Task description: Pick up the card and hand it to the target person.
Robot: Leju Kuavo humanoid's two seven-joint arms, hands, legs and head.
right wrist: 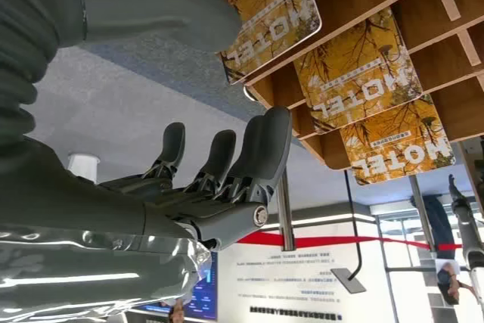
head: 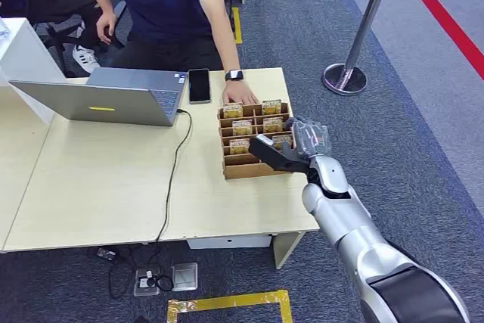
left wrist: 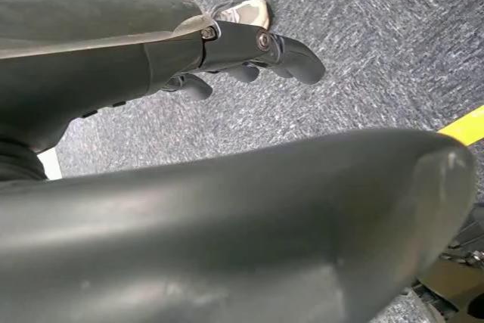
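The silver right arm [head: 365, 247] reaches up from the near edge to the right hand [head: 285, 153], which hovers at the right side of the wooden card rack [head: 251, 168] on the table [head: 103, 187]. Its dark fingers [right wrist: 251, 164] are spread apart and hold nothing; yellow hotel cards [right wrist: 357, 73] stand in the rack's slots just beyond the fingertips, not touched. A seated person's hand [head: 240, 94] rests at the rack's far edge, past the fingers. The left hand [left wrist: 251, 54] hangs over blue carpet, fingers loosely curled and empty. A laptop [head: 108, 96] and phone [head: 199, 85] lie well beyond the right hand's fingertips.
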